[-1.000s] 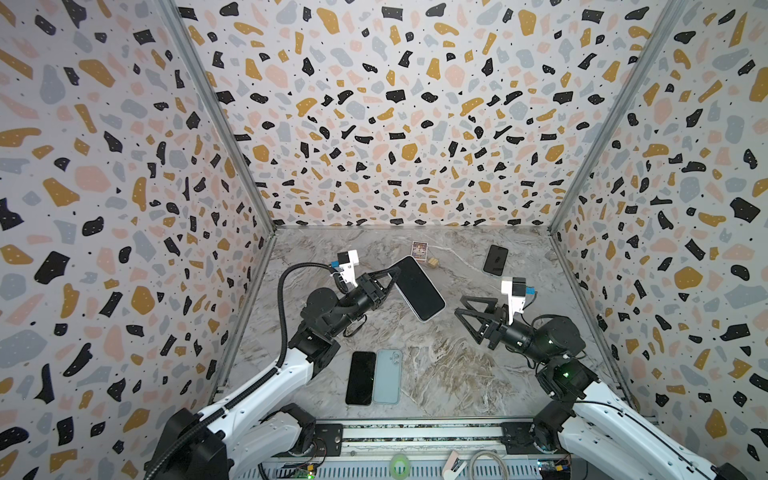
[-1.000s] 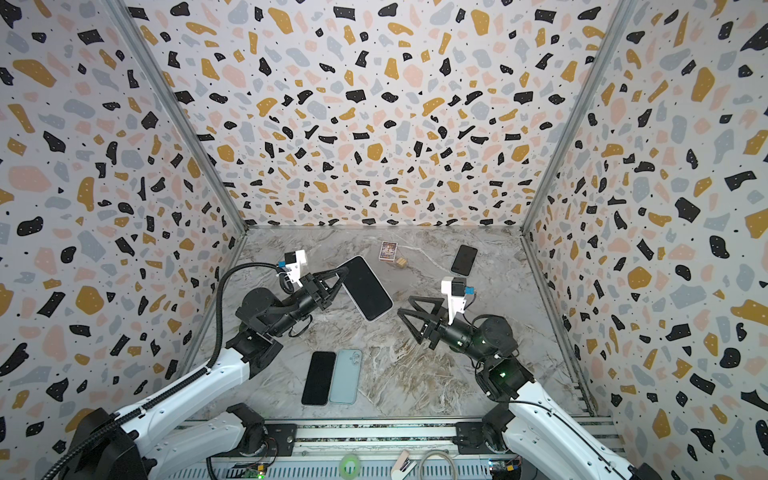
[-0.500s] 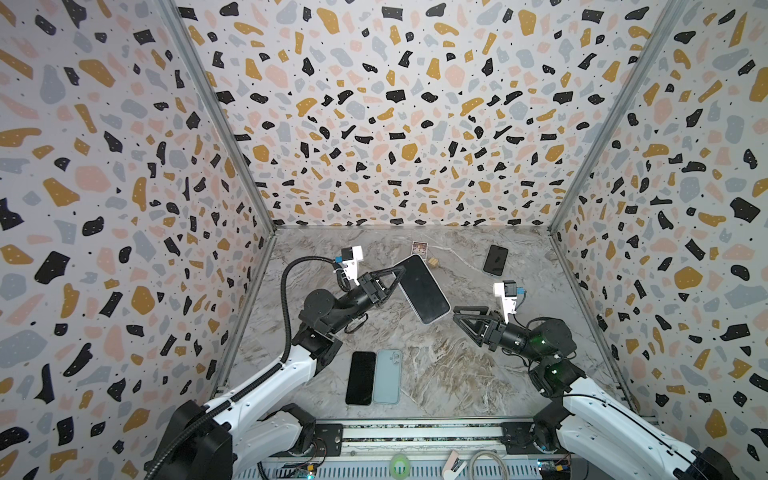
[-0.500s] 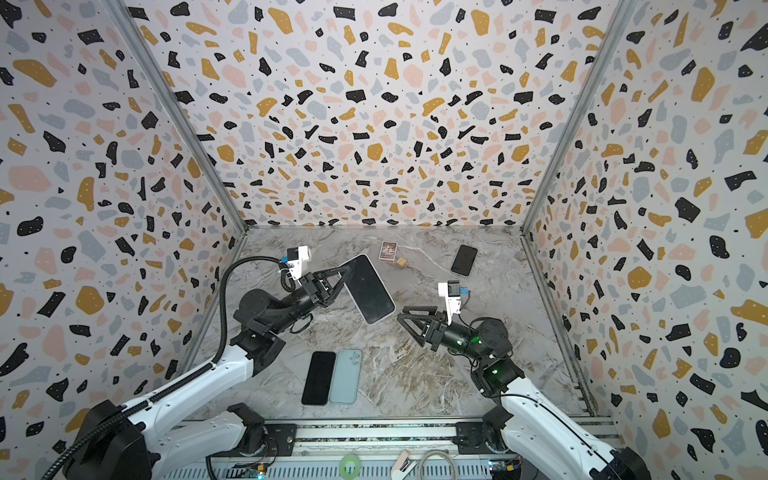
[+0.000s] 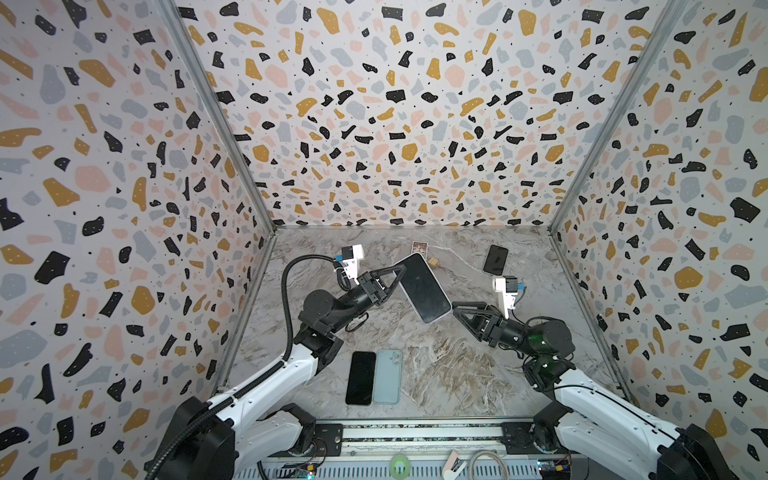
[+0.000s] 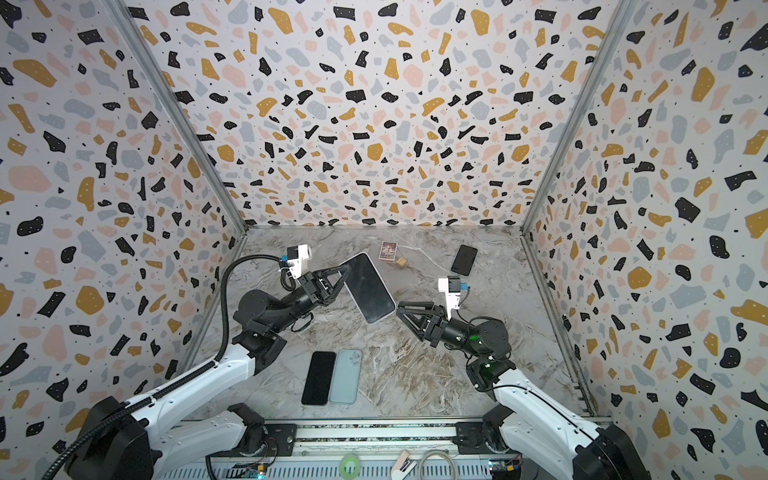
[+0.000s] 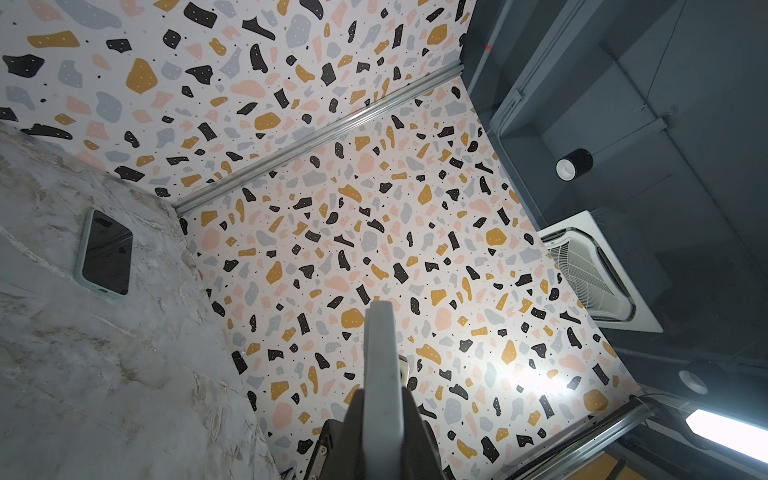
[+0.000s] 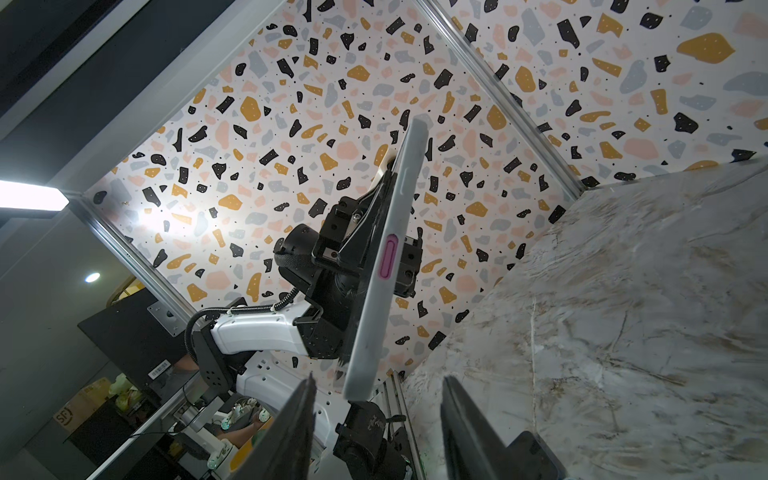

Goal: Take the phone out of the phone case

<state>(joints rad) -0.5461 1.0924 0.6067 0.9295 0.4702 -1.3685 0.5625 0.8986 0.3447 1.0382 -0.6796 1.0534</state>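
Currently, in both top views, the left fingers (image 5: 386, 276) are clamped on the phone (image 5: 424, 289) near its upper end. They hold it tilted above the desk (image 5: 457, 374), not yet out of its pale case (image 5: 437, 318). The right fingers (image 5: 469, 311) stand apart just beside its lower end and grip nothing, so extraction is judged not yet begun and the case remains to be gripped and peeled off. The left wrist view adds only the case edge-on between closed fingers, whereas the right wrist view alone shows the pink button (image 8: 386, 266) on the case side and its lower corner lying between the open fingers, apparently untouched.
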